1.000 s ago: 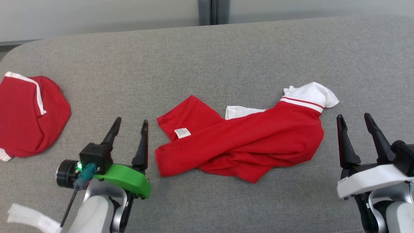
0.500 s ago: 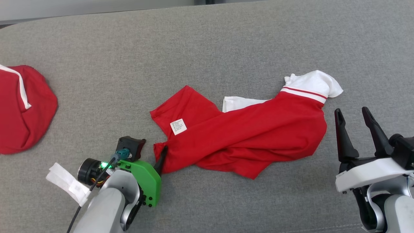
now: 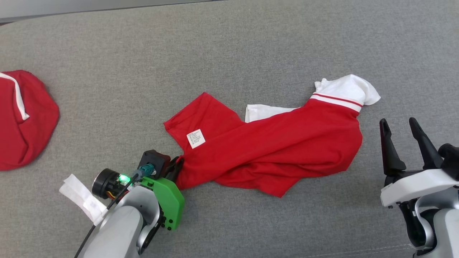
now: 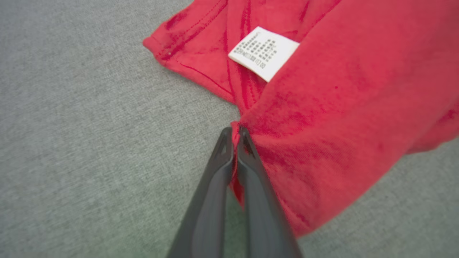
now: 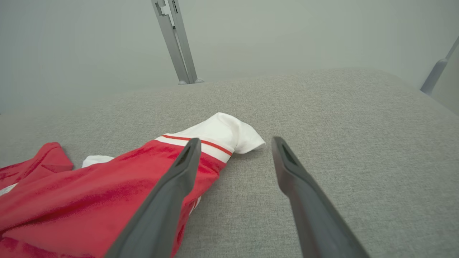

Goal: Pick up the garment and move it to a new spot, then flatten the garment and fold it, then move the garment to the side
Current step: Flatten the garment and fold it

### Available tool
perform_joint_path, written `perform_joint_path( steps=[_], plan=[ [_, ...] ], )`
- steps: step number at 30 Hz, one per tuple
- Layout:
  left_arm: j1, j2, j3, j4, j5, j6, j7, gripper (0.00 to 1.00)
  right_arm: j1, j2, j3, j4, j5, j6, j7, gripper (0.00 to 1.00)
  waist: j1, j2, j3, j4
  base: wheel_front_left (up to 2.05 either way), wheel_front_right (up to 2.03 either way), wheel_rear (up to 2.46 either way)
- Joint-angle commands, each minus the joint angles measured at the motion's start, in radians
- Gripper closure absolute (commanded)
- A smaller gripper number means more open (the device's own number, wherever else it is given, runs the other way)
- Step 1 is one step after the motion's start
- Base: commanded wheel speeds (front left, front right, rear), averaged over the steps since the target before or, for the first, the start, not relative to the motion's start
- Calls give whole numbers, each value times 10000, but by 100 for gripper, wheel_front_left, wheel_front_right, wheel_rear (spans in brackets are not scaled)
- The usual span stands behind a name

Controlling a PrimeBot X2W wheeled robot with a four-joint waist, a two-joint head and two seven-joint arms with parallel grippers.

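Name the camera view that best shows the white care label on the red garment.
Left wrist view: the white rectangular care label is large there, its print lines visible, on the red fabric garment. The head view shows it small. The right wrist view's left edge has a white sliver, possibly it.

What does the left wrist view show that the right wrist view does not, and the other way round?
Left wrist view, not the right: the left gripper, shut, pinching a red edge of the garment. Right wrist view, not the left: the right gripper, open and holding nothing, the white sleeve with its red stripe, and a metal post behind. Both: the red garment lying on the grey fabric surface.
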Motion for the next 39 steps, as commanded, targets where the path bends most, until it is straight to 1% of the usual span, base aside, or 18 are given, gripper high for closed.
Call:
perform_joint_path(
  steps=[1,8,15,19,24,25,26,27,28,30,32,36,39],
  plan=[
    [136,88,-17,103,38,104,49,100,-194,-105,-82,162,88,-11,-38,0,0,-1,134,-15,0,0,0],
    [125,167,216,-422,-91,502,-40,100,-1248,-731,-244,1426,422,-11,-533,0,0,-1,700,110,0,0,0],
    [-20,182,226,-874,-45,717,-91,100,-2820,-1343,-100,3316,746,-11,-1035,0,0,-1,1347,468,0,0,0],
    [-2,185,210,-941,-40,810,-165,100,-3748,-1687,425,4653,982,-12,-1072,0,0,-1,1456,543,0,0,0],
    [-10,203,175,-962,-62,838,-294,100,-4416,-2106,1605,6091,1152,-12,-619,0,0,-1,1381,567,0,0,0],
    [-20,200,177,-968,-84,839,-323,100,-4453,-2168,1861,6390,1253,-11,-441,34,0,-1,1348,566,0,0,0],
    [-30,198,186,-983,-106,842,-367,100,-4476,-2193,2091,6559,1323,-11,-364,53,0,-1,1327,560,0,0,0],
    [-45,209,191,-1005,-112,842,-396,100,-4481,-2217,2362,6765,1459,-11,-226,65,0,-1,1300,546,0,0,0],
    [-48,219,191,-1017,-121,832,-427,100,-4501,-2272,2565,6900,1556,-11,-161,100,0,-1,1279,530,0,0,0],
    [-29,224,238,-1094,-142,877,-578,100,-4501,-2369,2937,7130,1794,-12,-66,100,0,-1,1216,480,0,0,0],
    [-28,214,313,-1221,-151,934,-830,100,-4588,-2547,3117,7248,2051,-18,-321,100,0,-1,1144,434,0,0,0],
    [-13,233,554,-1693,-38,1216,-1646,100,-4790,-2931,3103,7057,2262,-17,-1517,100,0,-1,880,361,0,0,0],
    [-8,417,854,-2216,85,1545,-2286,100,-4737,-3215,2918,6635,2247,-15,-2131,100,0,-1,526,331,0,0,0]
  ],
)
